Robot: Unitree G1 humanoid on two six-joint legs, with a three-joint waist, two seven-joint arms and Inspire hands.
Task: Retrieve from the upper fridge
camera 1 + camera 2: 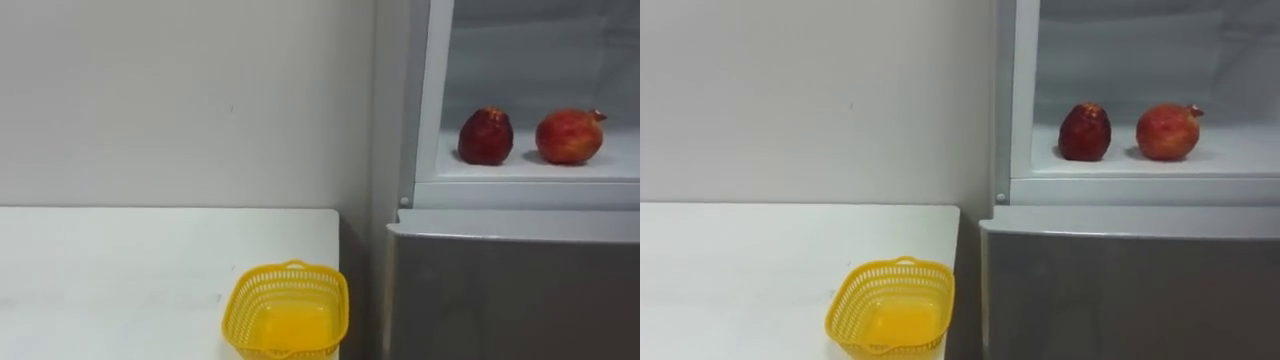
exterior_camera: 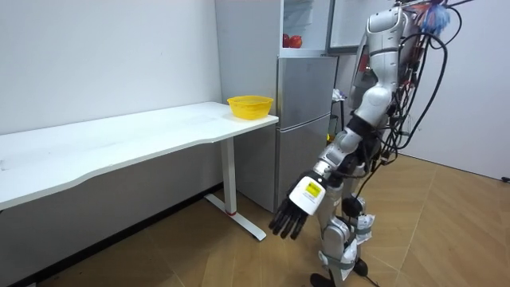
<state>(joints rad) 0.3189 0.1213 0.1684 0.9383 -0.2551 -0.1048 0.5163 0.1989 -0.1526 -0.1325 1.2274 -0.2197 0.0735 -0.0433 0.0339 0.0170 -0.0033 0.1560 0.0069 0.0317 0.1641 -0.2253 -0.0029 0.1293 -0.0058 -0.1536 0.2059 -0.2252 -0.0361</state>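
Room view: the left hand point(image 2: 296, 209) hangs low, fingers point(image 2: 281, 226) spread and empty, so raise it to the fridge shelf point(image 1: 520, 168) toward the darker fruit point(image 1: 486, 137).

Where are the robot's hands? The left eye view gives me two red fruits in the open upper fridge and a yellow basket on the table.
Observer: In the room view the left hand hangs low in front of the robot, fingers straight, holding nothing.
Operator: Is the robot at the fridge?
Observer: It stands upright on the wooden floor, at the room view's right of the fridge. The red fruits are far above that hand.
Operator: How does the table lie?
Observer: The white table runs along the wall, and the yellow basket sits at its fridge end.
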